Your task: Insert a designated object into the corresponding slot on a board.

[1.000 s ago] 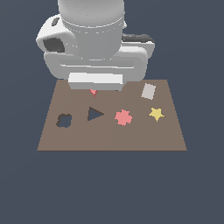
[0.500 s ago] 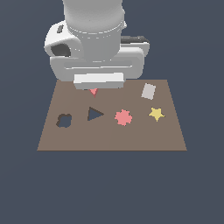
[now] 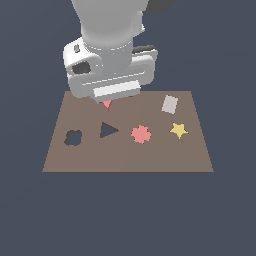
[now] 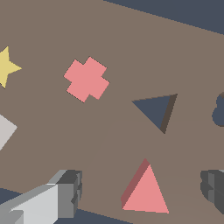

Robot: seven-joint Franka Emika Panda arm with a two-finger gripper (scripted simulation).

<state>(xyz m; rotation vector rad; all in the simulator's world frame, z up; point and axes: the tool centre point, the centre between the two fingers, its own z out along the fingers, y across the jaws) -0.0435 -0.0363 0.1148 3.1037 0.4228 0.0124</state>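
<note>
1. Overhead, the arm hangs above the far edge of the board, its pincer spread wide with one finger on each side of the red triangle piece.
2. Neither finger touches the red triangle piece in the wrist view; a clear gap shows on both sides.
3. From the exterior view only the tip of the red triangle piece peeks out beneath the arm, and it lies just beyond the triangular slot, toward the board's far edge.
4. The piece rests on the board.
5. Taking the triangular slot as the landmark: a dark lobed cutout sits near it toward the exterior view's left.
6. A pink-red jagged piece lies near the slot toward the exterior view's right, with a yellow star farther that way.
7. A grey rectangular piece lies well apart from the slot, toward the far right corner in the exterior view.
</note>
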